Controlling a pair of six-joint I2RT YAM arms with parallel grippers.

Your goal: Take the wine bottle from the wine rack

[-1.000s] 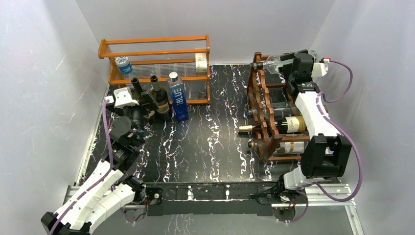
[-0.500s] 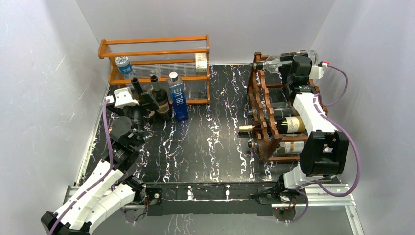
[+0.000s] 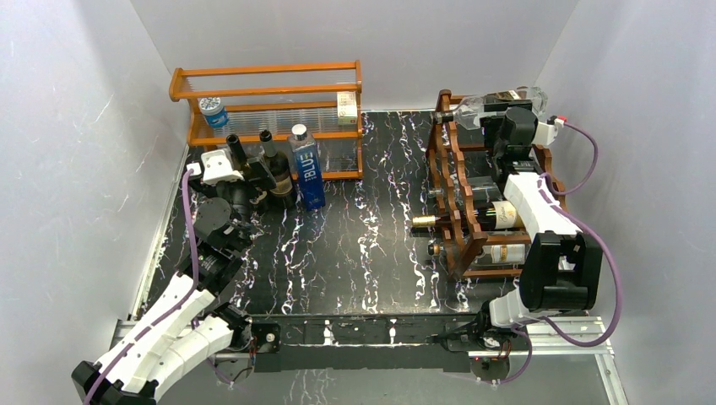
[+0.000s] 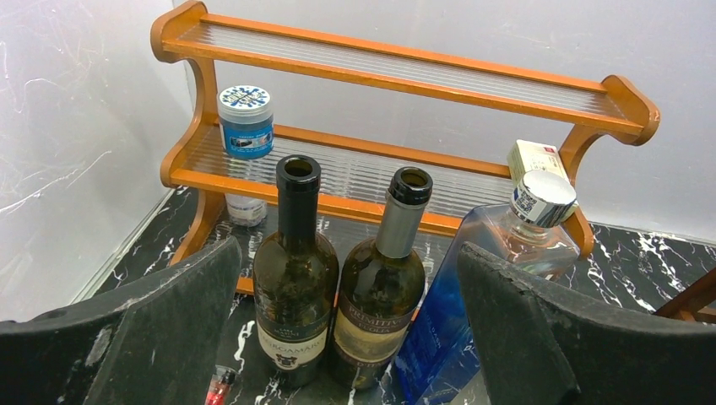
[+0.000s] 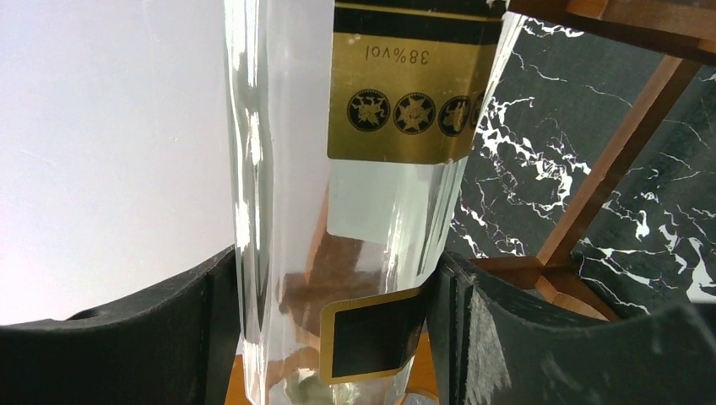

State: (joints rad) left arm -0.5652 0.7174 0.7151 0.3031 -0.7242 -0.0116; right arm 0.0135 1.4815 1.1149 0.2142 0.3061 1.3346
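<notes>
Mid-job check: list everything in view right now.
Wavy-railed wooden wine rack: one, dark reddish-brown, table's right.
Clear glass bottle with black-and-gold label: one, top tier of rack.
Labelled dark wine bottle: one, lying in a lower tier.
Wooden shelf with clear slats: one, orange, back left.
Blue-lidded jar: one, on shelf.
Small box: one, cream, on shelf.
Open dark wine bottles: two, standing before shelf.
Square blue bottle: one, beside them.
Marbled table: one, black.
Left end effector: open, facing standing bottles.
Right end effector: shut on clear bottle.
</notes>
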